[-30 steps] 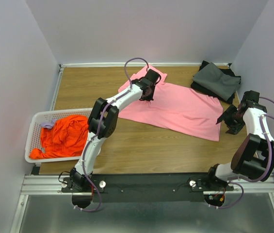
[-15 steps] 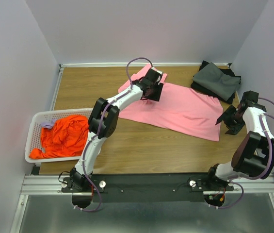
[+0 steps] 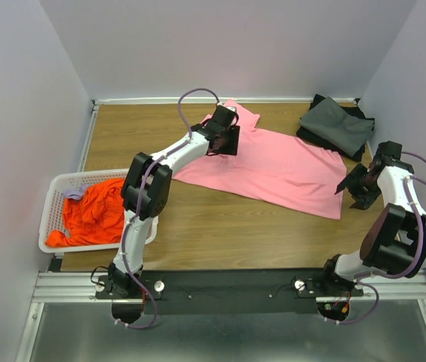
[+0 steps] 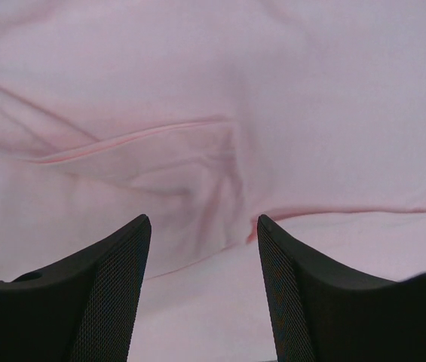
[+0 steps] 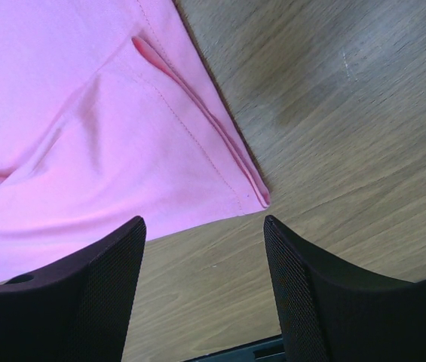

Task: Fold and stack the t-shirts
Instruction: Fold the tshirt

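3 plain walls close in the table: the left wall (image 3: 16, 113), the far wall (image 3: 228, 45) and the right wall (image 3: 424, 60), all a pale lavender-white. The tabletop (image 3: 197, 226) is brown wood-grain, its grain running left to right. A thin white strip (image 3: 160, 100) runs along its far edge where it meets the far wall, and a pale metal strip (image 3: 88, 136) runs along its left edge. At the near edge lies a slotted aluminium rail (image 3: 69, 285), and nearer still a sheet of dull grey metal (image 3: 220, 335). The light is soft and even, with faint shadows on the wood.
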{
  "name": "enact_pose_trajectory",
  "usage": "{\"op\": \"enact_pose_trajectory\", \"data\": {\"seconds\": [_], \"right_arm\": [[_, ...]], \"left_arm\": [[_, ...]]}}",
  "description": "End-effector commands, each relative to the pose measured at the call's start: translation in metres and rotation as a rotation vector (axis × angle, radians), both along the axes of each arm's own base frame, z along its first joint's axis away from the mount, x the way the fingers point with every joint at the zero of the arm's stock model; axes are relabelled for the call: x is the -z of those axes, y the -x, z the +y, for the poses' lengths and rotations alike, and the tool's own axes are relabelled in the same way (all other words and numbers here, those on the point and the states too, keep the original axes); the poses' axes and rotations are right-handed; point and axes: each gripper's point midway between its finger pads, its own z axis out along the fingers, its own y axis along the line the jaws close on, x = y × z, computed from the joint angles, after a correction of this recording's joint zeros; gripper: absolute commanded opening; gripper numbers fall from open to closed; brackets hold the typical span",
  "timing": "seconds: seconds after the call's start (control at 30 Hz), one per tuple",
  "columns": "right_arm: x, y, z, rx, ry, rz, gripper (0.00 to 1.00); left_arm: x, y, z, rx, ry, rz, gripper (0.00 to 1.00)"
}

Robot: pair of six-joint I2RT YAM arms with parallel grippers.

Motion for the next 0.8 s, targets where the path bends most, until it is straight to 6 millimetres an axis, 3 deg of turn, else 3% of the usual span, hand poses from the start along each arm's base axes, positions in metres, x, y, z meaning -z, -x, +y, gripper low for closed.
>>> {"op": "enact_pose_trajectory", "data": {"seconds": [0.0, 0.17, 0.43, 0.77], "right_arm": [[0.004, 0.002, 0.002, -0.008, -0.006, 0.015, 0.71], [0.001, 0.001, 0.002, -0.013, -0.006, 0.005, 0.71], [0.002, 0.003, 0.003, -0.015, -0.011, 0.007, 0.71], [0.002, 0.003, 0.004, -0.017, -0.012, 0.007, 0.71]], "left_arm": [[0.001, -0.001, 0.022, -0.089, -0.019, 0.013, 0.67], [0.013, -0.003, 0.018, -0.078, -0.016, 0.027, 0.67], [0.008, -0.018, 0.001, -0.038, 0.022, -0.011, 0.64], [0.022, -0.022, -0.021, 0.026, 0.017, -0.009, 0.59]]}}
